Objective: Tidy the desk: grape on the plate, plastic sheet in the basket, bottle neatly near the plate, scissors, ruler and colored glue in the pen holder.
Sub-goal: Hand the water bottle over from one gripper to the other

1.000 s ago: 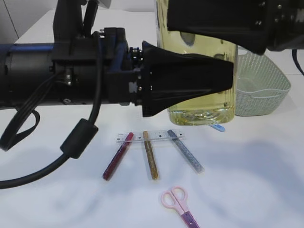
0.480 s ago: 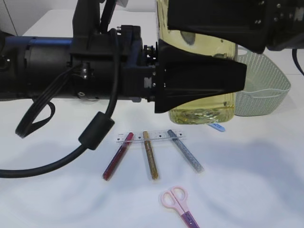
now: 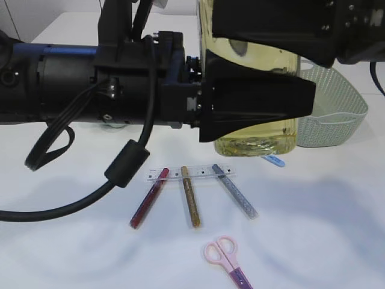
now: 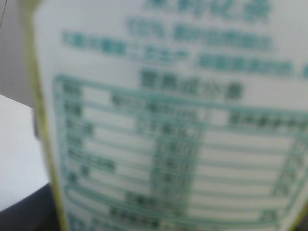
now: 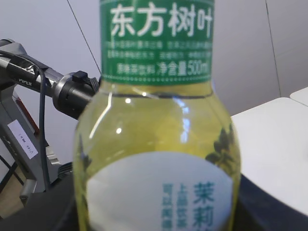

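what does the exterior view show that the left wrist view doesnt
Only the exterior view shows the ruler, three glue sticks lying with their top ends on it, the pink scissors, the basket and the left gripper reaching to the bottle. Only the left wrist view shows the bottle's printed label table, blurred and very close. Both show the bottle.

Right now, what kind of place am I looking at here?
Probably a robot lab's test bench, set up as a desk-tidying scene: a white tabletop with glitter glue pens, a clear ruler, pink scissors, and a metal equipment stand behind.
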Robot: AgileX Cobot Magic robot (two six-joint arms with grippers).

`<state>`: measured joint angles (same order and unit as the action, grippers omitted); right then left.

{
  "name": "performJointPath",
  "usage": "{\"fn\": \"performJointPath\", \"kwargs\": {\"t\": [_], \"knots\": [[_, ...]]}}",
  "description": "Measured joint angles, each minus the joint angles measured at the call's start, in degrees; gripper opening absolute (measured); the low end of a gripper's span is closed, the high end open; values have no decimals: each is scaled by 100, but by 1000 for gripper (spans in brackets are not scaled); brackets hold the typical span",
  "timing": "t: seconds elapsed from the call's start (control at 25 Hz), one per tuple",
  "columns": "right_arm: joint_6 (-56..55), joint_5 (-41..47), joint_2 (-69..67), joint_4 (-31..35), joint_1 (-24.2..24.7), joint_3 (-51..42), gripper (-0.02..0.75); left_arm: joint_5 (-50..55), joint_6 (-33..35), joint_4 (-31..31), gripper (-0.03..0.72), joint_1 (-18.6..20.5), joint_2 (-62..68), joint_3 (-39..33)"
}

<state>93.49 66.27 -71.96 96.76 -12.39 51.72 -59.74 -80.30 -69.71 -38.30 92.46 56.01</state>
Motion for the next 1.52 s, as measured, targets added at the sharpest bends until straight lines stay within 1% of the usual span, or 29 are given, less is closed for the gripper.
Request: {"fn": "performJointPath", "kwargs": {"t": [0.16,0.44,0.84,0.88,1.04,1.16,1.28,1.52], "knots": [[0,0,0,0,0,0,460,-14,0,-10,538,0,0,0],[-3,-2,0,0,0,0,460,-27,0,-10,477,0,0,22],[-3,-2,0,8,0,0,467,-27,25,-10,475,0,0,22],[-3,-2,0,8,0,0,473,-27,34,-10,473,0,0,22],[20,-2,0,8,0,0,554,-16,64,-10,447,0,4,37],[20,8,0,26,0,0,607,-5,159,-10,446,0,4,37],[20,8,0,197,0,0,620,47,272,-83,445,0,25,37],[-1,8,0,237,0,0,624,157,440,-180,444,-3,50,37]]}}
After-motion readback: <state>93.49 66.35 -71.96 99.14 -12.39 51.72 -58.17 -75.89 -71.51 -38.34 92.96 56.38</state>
